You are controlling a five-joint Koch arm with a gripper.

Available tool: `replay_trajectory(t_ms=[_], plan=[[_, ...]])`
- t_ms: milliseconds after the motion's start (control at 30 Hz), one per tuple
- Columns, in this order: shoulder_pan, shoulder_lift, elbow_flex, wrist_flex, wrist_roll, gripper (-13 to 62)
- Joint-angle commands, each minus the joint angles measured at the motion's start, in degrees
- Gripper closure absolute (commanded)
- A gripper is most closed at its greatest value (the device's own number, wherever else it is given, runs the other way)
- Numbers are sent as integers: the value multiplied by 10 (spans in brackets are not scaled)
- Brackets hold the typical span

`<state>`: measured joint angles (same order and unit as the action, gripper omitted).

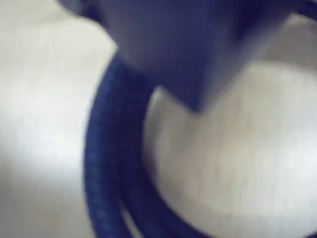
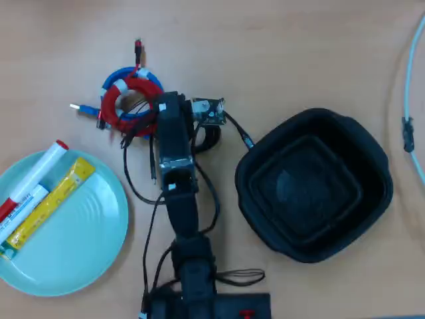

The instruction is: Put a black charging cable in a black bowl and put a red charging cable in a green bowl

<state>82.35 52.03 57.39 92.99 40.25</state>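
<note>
The red charging cable (image 2: 118,109) is a coil with white ties, lying on a blue coiled cable (image 2: 150,84) at the upper left of the overhead view. My gripper (image 2: 158,109) is down at the black coiled cable, just right of these coils, its fingertips hidden under the arm. The wrist view is blurred: one dark jaw points down at the black cable. The black bowl (image 2: 375,156) stands empty on the right. The green bowl (image 2: 99,246) sits at the lower left. Thin black wires (image 2: 136,189) run beside the arm.
A red-capped white marker (image 2: 32,179) and a yellow packet (image 2: 53,203) lie in the green bowl. A pale cable (image 2: 406,100) runs down the right edge of the wooden table. The arm's base (image 2: 199,302) is at the bottom centre.
</note>
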Motion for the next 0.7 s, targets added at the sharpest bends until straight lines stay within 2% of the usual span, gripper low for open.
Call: replay_trajectory(t_ms=[0, 233, 400, 667], plan=[[-1, 58, -31, 43, -13, 570], [-12, 258, -34, 43, -62, 569], [-26, 348, -30, 43, -111, 569], [-19, 517, 20, 47, -108, 570]])
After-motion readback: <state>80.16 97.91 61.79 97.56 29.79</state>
